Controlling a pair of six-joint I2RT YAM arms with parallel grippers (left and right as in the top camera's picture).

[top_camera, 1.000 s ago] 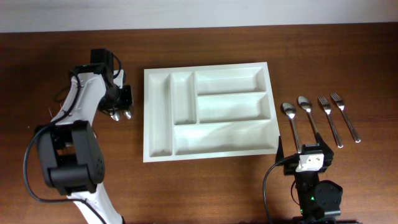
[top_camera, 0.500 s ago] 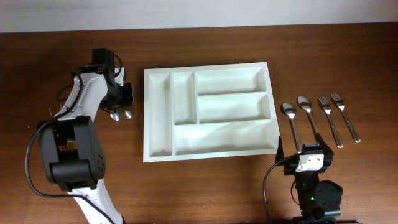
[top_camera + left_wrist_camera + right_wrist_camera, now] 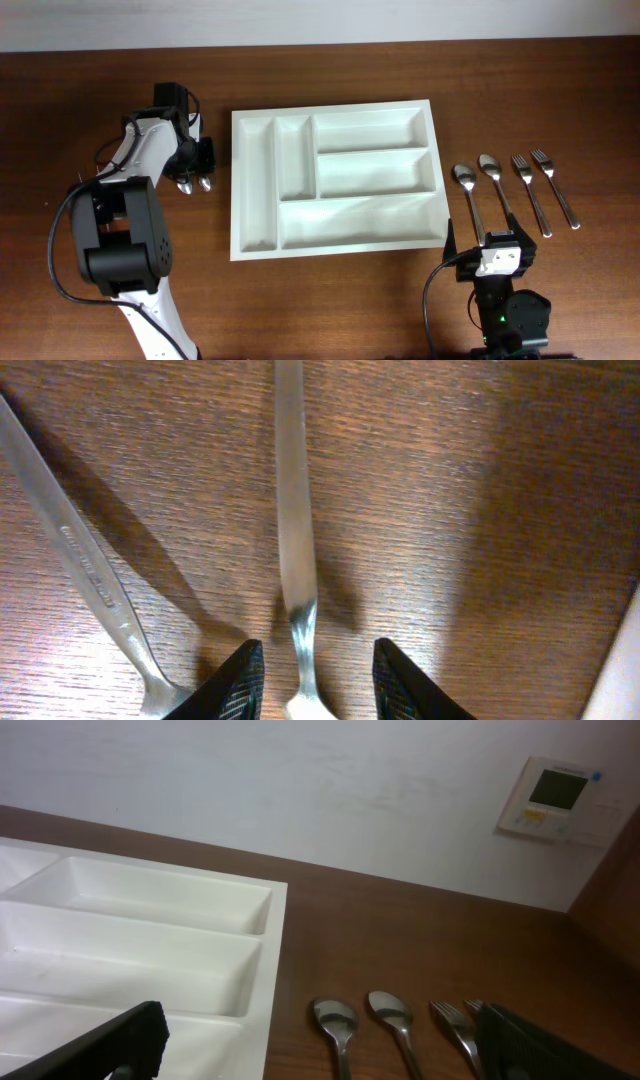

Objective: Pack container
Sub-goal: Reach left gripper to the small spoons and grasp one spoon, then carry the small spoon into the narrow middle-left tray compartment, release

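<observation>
The container [image 3: 330,106], a large white tray with five empty compartments, lies mid-table; it also shows in the right wrist view [image 3: 270,920]. Two spoons [image 3: 206,182] lie left of it. My left gripper [image 3: 196,160] is over them, open. In the left wrist view its jaws [image 3: 305,680] straddle the neck of the right spoon [image 3: 292,510] without touching, and the other spoon [image 3: 80,550] lies just outside the left finger. My right gripper [image 3: 320,1060] is open and empty near the front edge.
Right of the tray lie two spoons [image 3: 465,178] [image 3: 490,165] and two forks [image 3: 522,165] [image 3: 545,160], side by side, also in the right wrist view [image 3: 335,1020]. The tray's edge shows at the right of the left wrist view [image 3: 625,660]. A wall panel [image 3: 555,795] hangs behind.
My left arm has shifted slightly, with the gripper still over the two left spoons. The cutlery, the tray and the right arm have not moved.
</observation>
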